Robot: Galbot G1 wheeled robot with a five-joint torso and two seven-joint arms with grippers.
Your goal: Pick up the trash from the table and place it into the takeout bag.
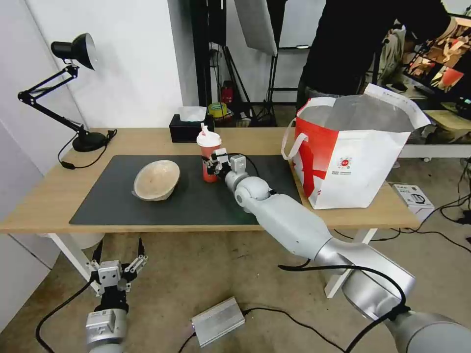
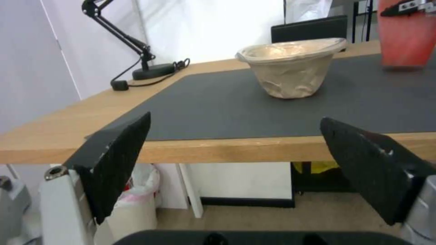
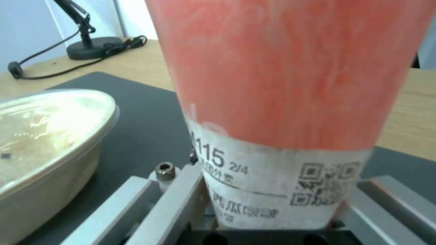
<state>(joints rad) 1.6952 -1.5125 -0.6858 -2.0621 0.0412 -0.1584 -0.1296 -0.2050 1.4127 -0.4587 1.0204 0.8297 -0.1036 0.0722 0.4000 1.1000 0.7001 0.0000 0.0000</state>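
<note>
On the mat, right gripper is clamped around the cup — bowl just beside. Left gripper hangs spread wide in front of the table; bag stands well apart.

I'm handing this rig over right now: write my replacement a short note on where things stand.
Right gripper: over the dark mat, jaws shut on the red drink cup, which stands upright.
Left gripper: parked low in front of the table, jaws open, holding nothing.
Beige bowl: on the mat, to the cup's left.
Takeout bag: open, at the table's right end.
Done: cup gripped.
Left: cup and bowl into the bag.
</note>
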